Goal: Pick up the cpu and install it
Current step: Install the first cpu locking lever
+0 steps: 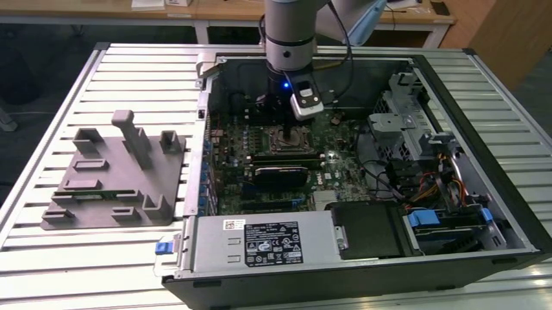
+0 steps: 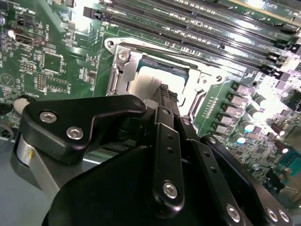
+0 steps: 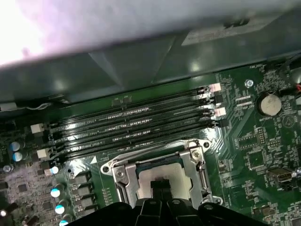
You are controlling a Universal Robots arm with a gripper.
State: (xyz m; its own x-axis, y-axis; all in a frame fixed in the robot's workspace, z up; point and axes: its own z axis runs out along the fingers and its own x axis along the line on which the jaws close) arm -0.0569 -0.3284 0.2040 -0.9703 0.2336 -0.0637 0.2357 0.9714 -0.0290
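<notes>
The cpu (image 2: 155, 77), a flat square chip with a pale silver metal top, lies in the steel-framed motherboard socket (image 3: 162, 167), the black gripper (image 2: 165, 89) at its top face. The gripper does not grip it. Seating it well likely needs level, square alignment. The arm (image 1: 291, 39) reaches straight down into the open computer case (image 1: 483, 194).

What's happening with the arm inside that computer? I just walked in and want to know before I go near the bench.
The robot arm is reaching down into an open computer case that lies on its side on the slatted table. Its tool is right over the processor socket on the green motherboard. The silver cpu lies inside the socket's metal frame, with the tool's tip at its top plate. The grey plastic tray sits beside the case, at the exterior view's left.
</notes>
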